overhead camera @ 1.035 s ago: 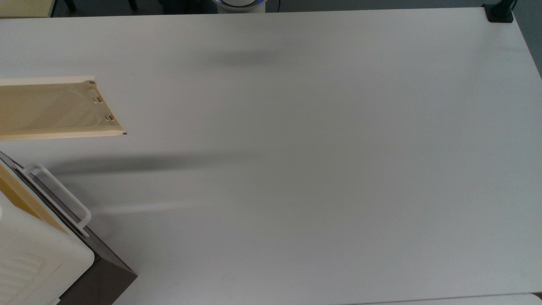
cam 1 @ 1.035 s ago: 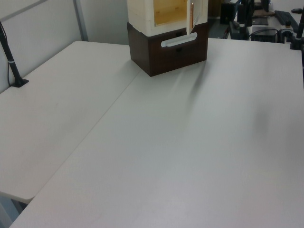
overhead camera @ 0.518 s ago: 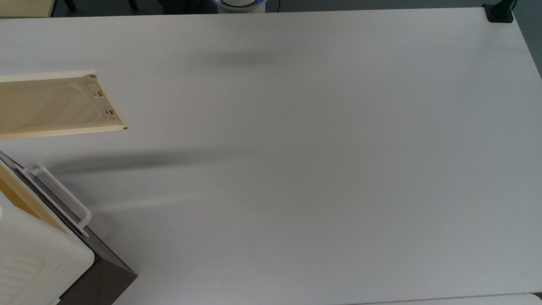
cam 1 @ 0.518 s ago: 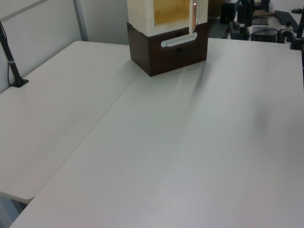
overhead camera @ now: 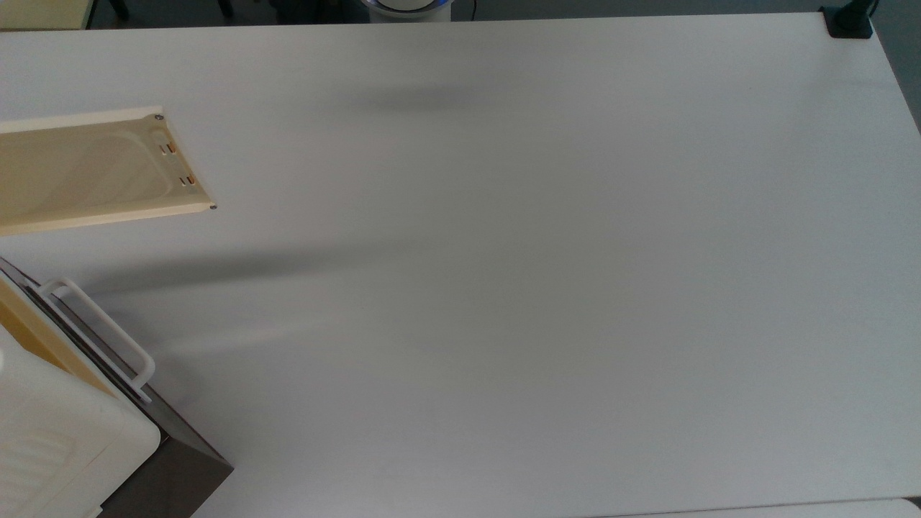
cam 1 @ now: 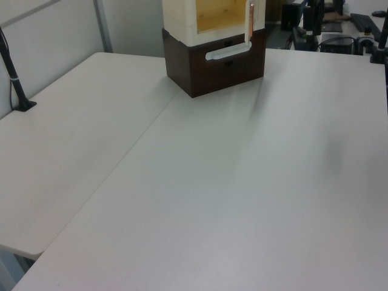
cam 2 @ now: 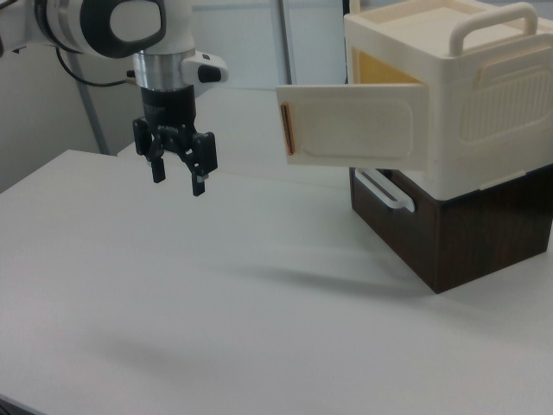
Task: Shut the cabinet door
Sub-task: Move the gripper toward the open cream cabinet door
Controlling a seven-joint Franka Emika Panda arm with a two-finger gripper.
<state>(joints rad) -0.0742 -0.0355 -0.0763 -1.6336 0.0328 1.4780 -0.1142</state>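
Observation:
The cabinet (cam 2: pixel 467 104) is a white boxy unit on a dark brown lower part, at the right view's right and the top view's lower left corner (overhead camera: pixel 57 439). Its cabinet door (cam 2: pixel 354 125) stands swung out, white face with a copper strip toward the right view's left. From above the cabinet door (overhead camera: pixel 93 169) shows its cream-yellow recessed face with two small slots. In the left view the cabinet door (cam 1: pixel 250 21) is edge-on at the cabinet (cam 1: pixel 212 54). My gripper (cam 2: pixel 179 175) hangs open above the table, well to the right view's left of the door, touching nothing.
A white bar handle (overhead camera: pixel 101 338) sticks out from the dark brown front. The white table (overhead camera: pixel 504 252) spreads wide around the cabinet. A black clamp post (cam 1: pixel 15 73) stands at the left view's left edge, another mount (overhead camera: pixel 849 21) at the top view's upper right corner.
The door's free end has swung toward the top view's top, away from the bar handle. In the left view its edge has shifted slightly right.

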